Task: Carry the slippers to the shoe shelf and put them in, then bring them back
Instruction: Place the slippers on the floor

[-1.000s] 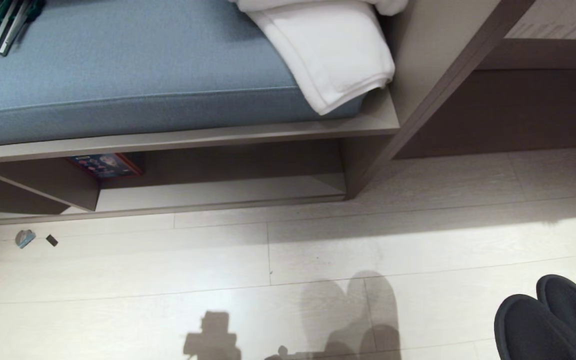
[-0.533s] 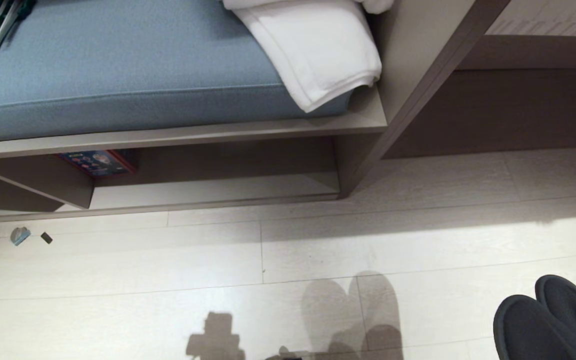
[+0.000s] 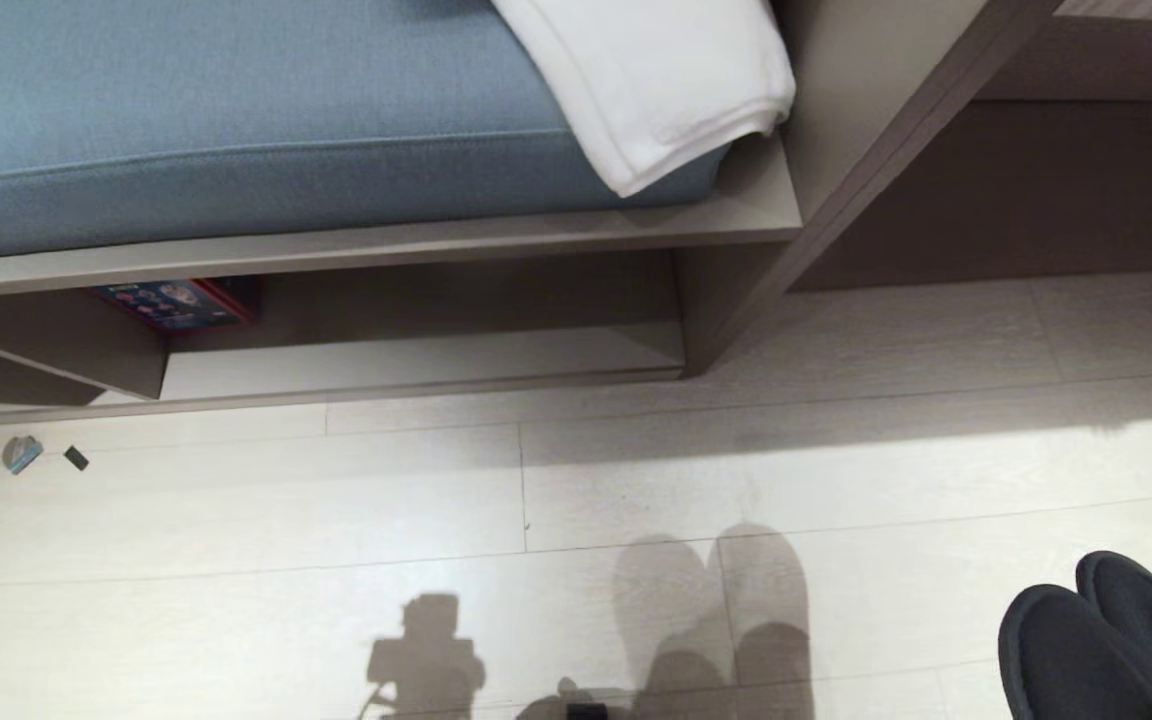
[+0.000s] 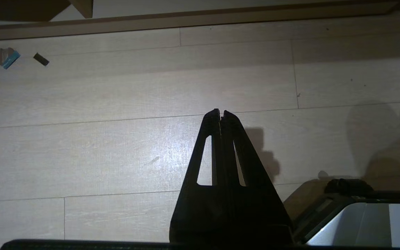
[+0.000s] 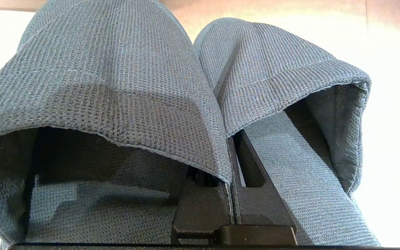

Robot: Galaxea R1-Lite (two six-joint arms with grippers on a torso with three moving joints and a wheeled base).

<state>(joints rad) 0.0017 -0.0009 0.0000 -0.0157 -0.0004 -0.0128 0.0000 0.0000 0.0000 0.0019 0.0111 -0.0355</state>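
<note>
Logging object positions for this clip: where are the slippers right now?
The slippers sit at the head view's lower right, off the floor, clamped side by side in the right pincer, well short of the shoe shelf.

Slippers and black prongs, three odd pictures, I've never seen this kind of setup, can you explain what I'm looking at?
It is a wheeled robot with two arms. One picture looks down from its head at the shoe shelf under a blue cushioned bench with a white towel. The other two come from cameras on its wrists. The right gripper is shut on the slippers, pinching their inner edges together. The left gripper is shut and empty above the floor, where two small scraps lie.
</note>
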